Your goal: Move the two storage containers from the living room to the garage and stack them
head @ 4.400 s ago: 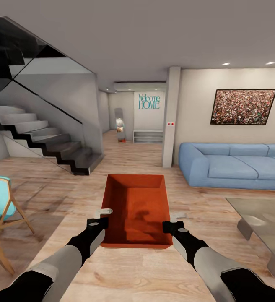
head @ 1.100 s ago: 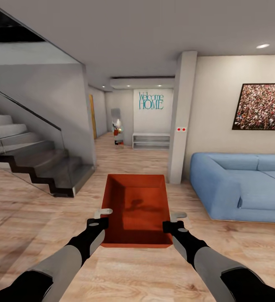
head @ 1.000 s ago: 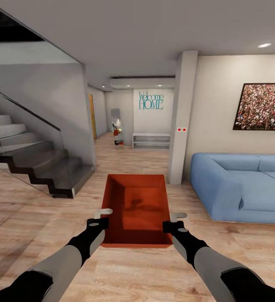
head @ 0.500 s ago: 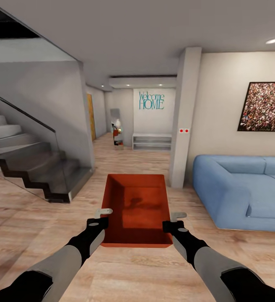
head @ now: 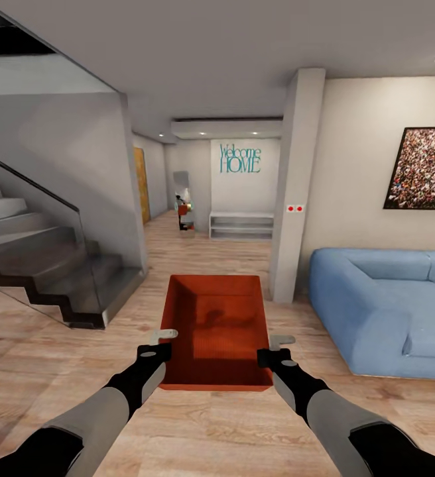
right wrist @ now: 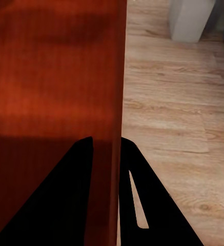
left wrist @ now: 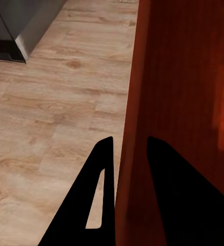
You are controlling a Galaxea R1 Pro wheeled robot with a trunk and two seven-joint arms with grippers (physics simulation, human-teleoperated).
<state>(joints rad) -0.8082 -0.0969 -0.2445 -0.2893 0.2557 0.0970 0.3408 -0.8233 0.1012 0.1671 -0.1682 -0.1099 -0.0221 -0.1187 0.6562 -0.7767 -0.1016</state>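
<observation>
I have one orange-red storage container (head: 219,331) held up in front of me over the light wood plank floor (head: 38,344) of the living room. My left gripper (head: 166,341) is clamped on its left wall and my right gripper (head: 270,349) on its right wall, one finger inside and one outside each. Around it I see a grey staircase (head: 52,265) to my left, a blue sofa (head: 390,311) to my right, and a pillar (head: 296,185) ahead.

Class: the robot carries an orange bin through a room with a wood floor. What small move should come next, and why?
Probably keep rolling toward the hallway, grip unchanged. Both pincers, left and right, clamp the bin's side walls; wood floor, not garage concrete, lies underneath.
</observation>
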